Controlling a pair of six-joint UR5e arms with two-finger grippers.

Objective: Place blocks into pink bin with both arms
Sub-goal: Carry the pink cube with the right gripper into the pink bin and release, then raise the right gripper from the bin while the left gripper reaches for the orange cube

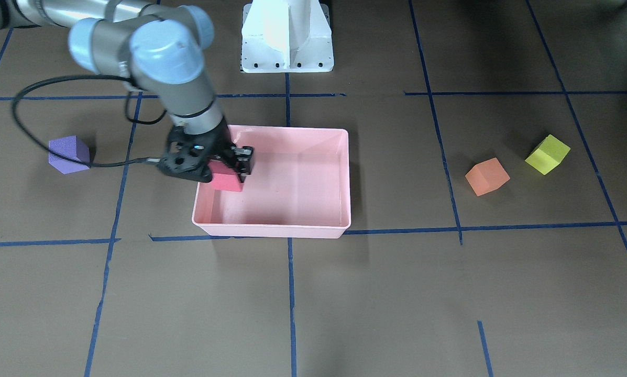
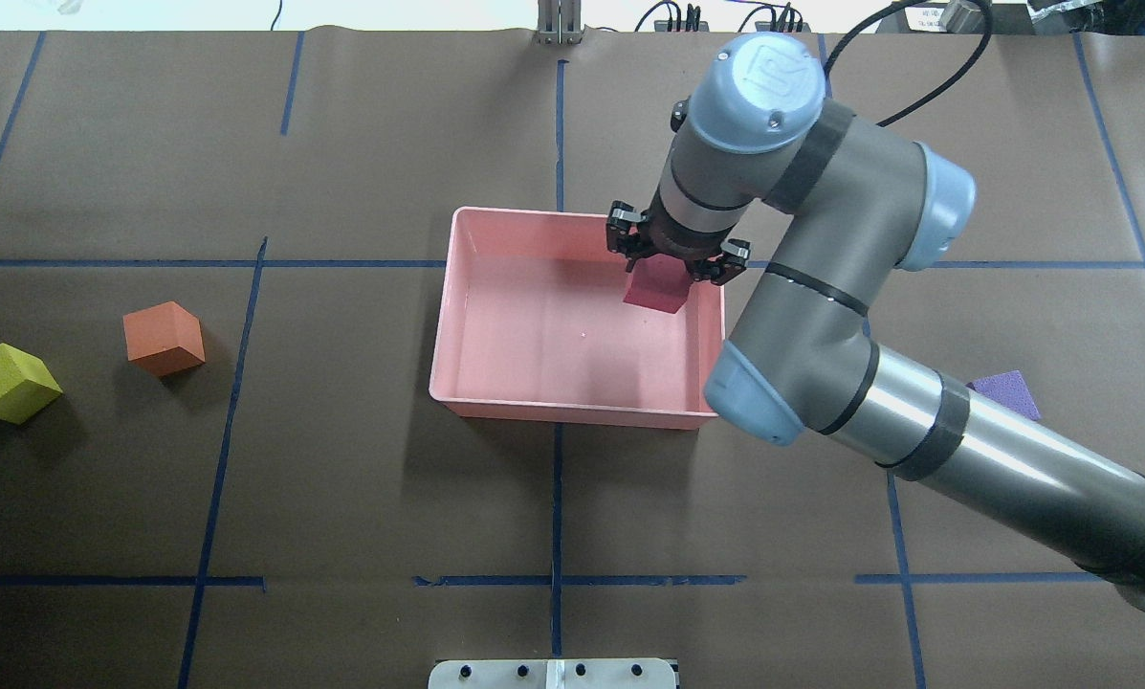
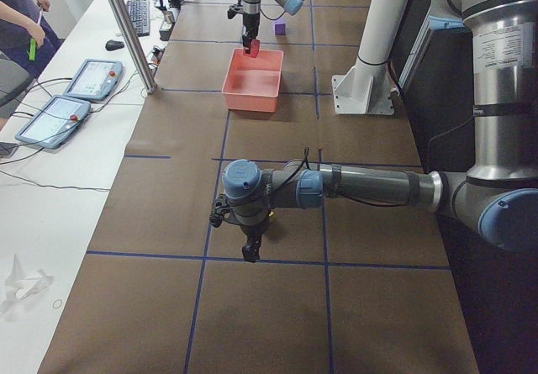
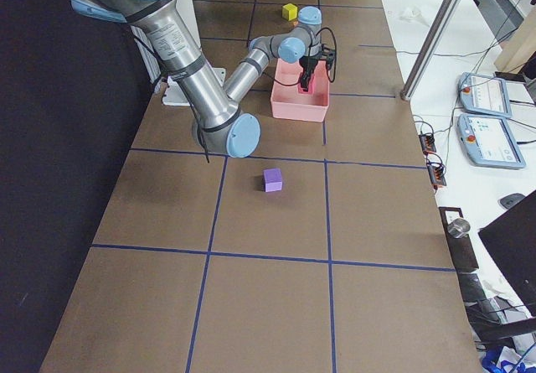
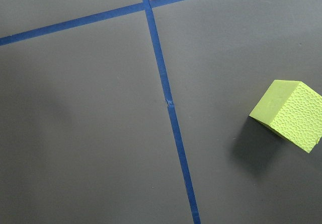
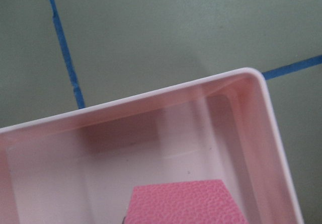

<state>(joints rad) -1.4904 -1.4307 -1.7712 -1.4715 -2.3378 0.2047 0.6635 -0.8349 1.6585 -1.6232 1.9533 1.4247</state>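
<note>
The black fingers [image 1: 246,161] of the right gripper [image 1: 229,166] are opening to release the small matte red foam cube [image 1: 227,179]. A raised logo on the light-blue joint cap [image 2: 759,67] looks like "UR". The white label on the near left arm [image 3: 496,55] in the left side view is too small to read.

The grey right arm [image 2: 916,411] bends at the elbow. Its wrist points straight down over the robot's-right part of the shallow pale pink plastic bin [image 1: 271,229]. The cube is inside the bin's outline; whether it touches the floor cannot be told.

The left arm stretches low across the table with the left gripper [image 3: 250,252] pointing down, and its fingers are wide open.

The purple cube [image 1: 69,153] lies on the table beyond the right arm. The orange cube [image 1: 487,176] and yellow-green cube [image 1: 547,154] lie near each other, well apart from the bin.
</note>
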